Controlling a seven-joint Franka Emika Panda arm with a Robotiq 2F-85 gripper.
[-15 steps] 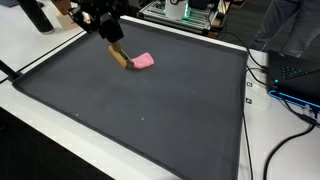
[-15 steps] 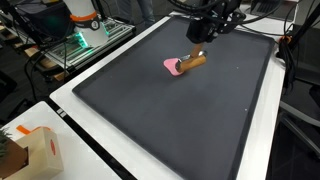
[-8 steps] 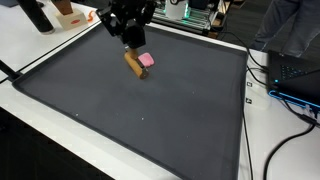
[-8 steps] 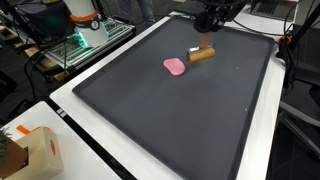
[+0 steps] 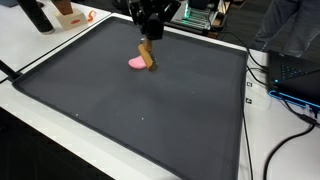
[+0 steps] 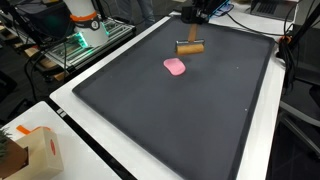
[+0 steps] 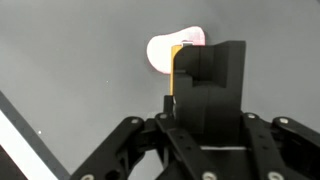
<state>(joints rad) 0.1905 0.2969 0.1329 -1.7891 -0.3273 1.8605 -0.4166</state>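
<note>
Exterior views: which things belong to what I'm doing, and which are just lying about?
In hand: gripper, the wooden roller it grips, pink piece, black mat.
Lying about: cardboard box, laptop.

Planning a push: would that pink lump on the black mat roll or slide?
The pink lump lies low and flat on the mat, so it would likely slide, not roll. Its rounded, blobby outline suggests it is soft and light.
</note>
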